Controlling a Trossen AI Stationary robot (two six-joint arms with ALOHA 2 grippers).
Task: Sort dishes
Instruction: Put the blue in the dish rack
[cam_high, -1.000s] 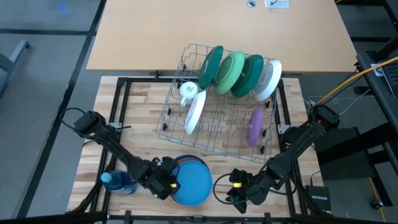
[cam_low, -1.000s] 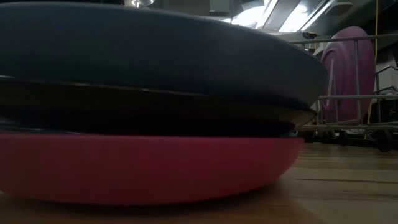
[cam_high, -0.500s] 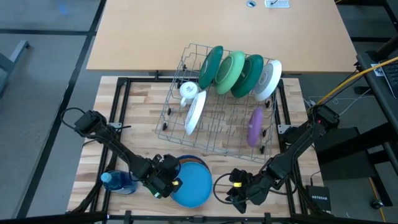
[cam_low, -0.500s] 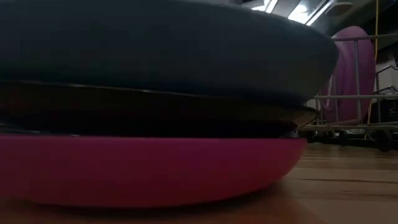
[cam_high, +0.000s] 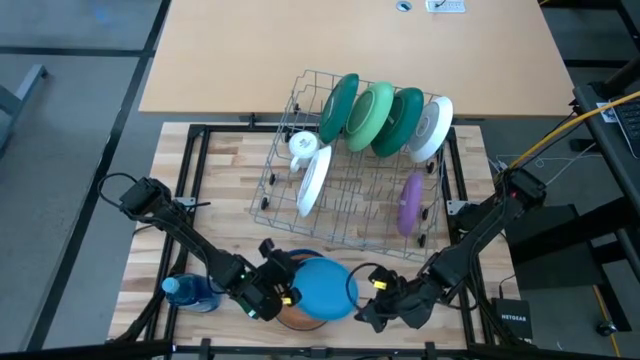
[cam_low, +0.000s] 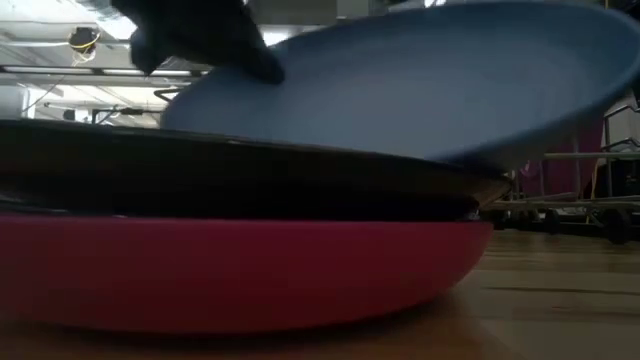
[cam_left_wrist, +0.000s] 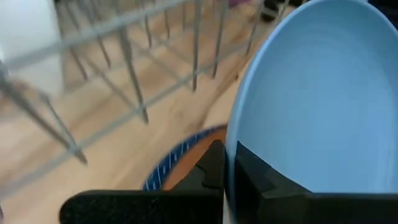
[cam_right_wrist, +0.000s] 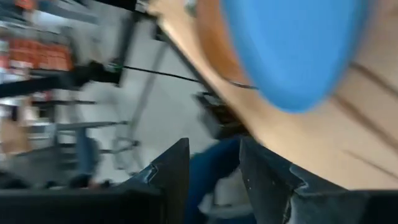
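Note:
A light blue plate (cam_high: 325, 288) tilts on top of a stack near the table's front edge. Under it lie a brown patterned plate (cam_high: 298, 320) and a red plate (cam_low: 230, 270). My left gripper (cam_high: 283, 292) is shut on the blue plate's left rim. My right gripper (cam_high: 375, 300) stands open just right of the stack, with nothing between its fingers (cam_right_wrist: 177, 168). Dark green, light green, white and purple plates stand on edge in the wire rack (cam_high: 350, 160), beside a white mug (cam_high: 303, 145). My left gripper pinches the blue plate's left rim (cam_left_wrist: 239, 134) between its two fingers, one on the upper face and one underneath. The fingers come from the table's left, slanting down. The plate is tilted: the held side is raised, and its opposite edge (cam_low: 475, 160) juts out past the stack's right side.
A blue bottle (cam_high: 185, 292) stands left of the stack, close beside my left arm. The rack fills the table's far middle. Bare wood lies between the rack and the stack, and a black frame runs along the table's edges.
My left gripper has risen and rolled with the blue plate's left rim. The plate, flat on the stack a second ago, now tips up on that side and has shifted a little toward the right, baring the brown plate beneath. Its right edge has moved out beyond the stack.

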